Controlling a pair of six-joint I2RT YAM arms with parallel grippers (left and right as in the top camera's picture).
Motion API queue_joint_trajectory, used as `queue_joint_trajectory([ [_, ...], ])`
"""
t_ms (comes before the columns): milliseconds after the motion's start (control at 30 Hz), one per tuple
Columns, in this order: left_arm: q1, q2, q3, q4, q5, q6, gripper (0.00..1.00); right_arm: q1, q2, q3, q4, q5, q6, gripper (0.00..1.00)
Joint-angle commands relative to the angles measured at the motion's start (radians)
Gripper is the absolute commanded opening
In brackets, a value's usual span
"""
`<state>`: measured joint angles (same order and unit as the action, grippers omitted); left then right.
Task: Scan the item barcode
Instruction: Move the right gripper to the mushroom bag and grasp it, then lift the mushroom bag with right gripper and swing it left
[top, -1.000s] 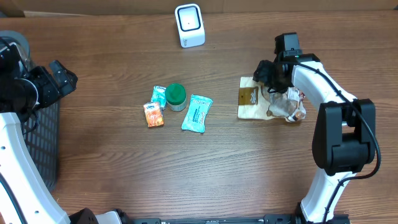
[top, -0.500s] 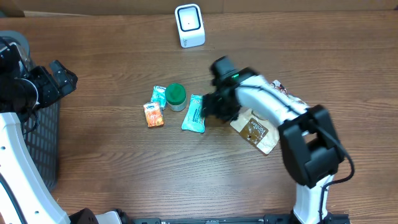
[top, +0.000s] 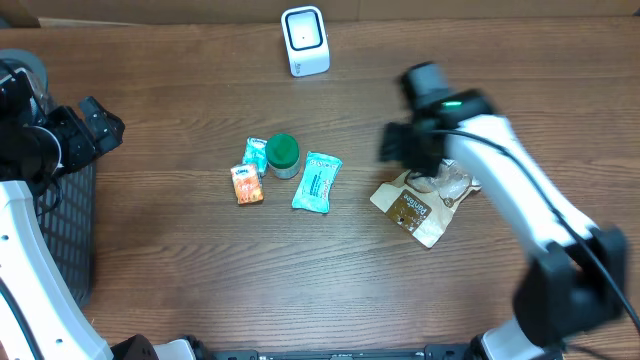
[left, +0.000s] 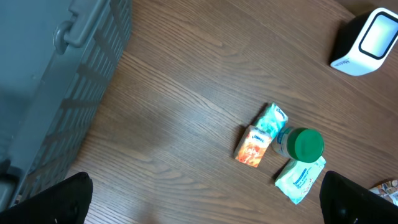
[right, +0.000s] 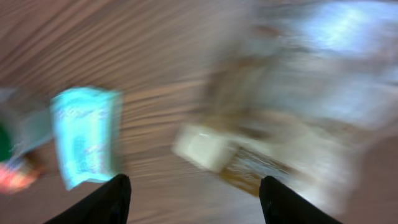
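Note:
The white barcode scanner (top: 305, 40) stands at the table's far edge; the left wrist view has it at top right (left: 367, 40). Mid-table lie an orange packet (top: 247, 184), a small teal packet (top: 255, 152), a green-lidded bottle (top: 283, 153) and a teal wipes pack (top: 317, 181). A brown pouch (top: 415, 207) lies skewed at right with a clear crinkly window in it. My right gripper (top: 398, 148) hovers just above the pouch, blurred, open and empty (right: 196, 202). My left gripper (top: 105, 122) hangs open at far left, holding nothing (left: 205, 199).
A dark grey basket (top: 70, 230) stands at the left table edge, below my left arm, and fills the left wrist view's upper left (left: 50, 74). Bare wood lies between the scanner and the items.
My right arm swung left toward the teal wipes pack, then back right above the pouch. The brown pouch slid nearer and turned askew; its clear window shifted with it. The left arm stayed put.

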<state>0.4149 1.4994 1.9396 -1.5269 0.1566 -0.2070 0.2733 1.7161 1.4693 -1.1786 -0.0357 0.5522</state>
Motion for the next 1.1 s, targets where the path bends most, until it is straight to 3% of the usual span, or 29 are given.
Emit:
queue_joint_trajectory([
  [0, 0.004, -0.015, 0.006, 0.002, -0.002, -0.010, 1.00, -0.106, -0.016, -0.003, -0.091, 0.249, 0.080, 0.68],
  [167, 0.004, -0.015, 0.006, 0.002, -0.002, -0.010, 1.00, -0.197, 0.005, -0.115, -0.046, 0.253, 0.080, 0.68],
  [467, 0.004, -0.015, 0.006, 0.002, -0.002, -0.010, 1.00, -0.219, 0.084, -0.246, 0.140, 0.273, 0.074, 0.68],
  [667, 0.004, -0.015, 0.006, 0.002, -0.002, -0.010, 1.00, -0.188, 0.146, -0.304, 0.349, 0.184, -0.031, 0.68],
  [833, 0.004, -0.015, 0.006, 0.002, -0.002, -0.010, 1.00, -0.118, 0.170, -0.304, 0.473, 0.031, -0.294, 0.73],
  [933, 0.004, -0.015, 0.006, 0.002, -0.002, -0.010, 1.00, -0.041, 0.171, -0.304, 0.494, -0.039, -0.425, 0.77],
  [1067, 0.004, -0.015, 0.006, 0.002, -0.002, -0.010, 1.00, 0.047, 0.171, -0.304, 0.493, -0.077, -0.457, 0.82],
])
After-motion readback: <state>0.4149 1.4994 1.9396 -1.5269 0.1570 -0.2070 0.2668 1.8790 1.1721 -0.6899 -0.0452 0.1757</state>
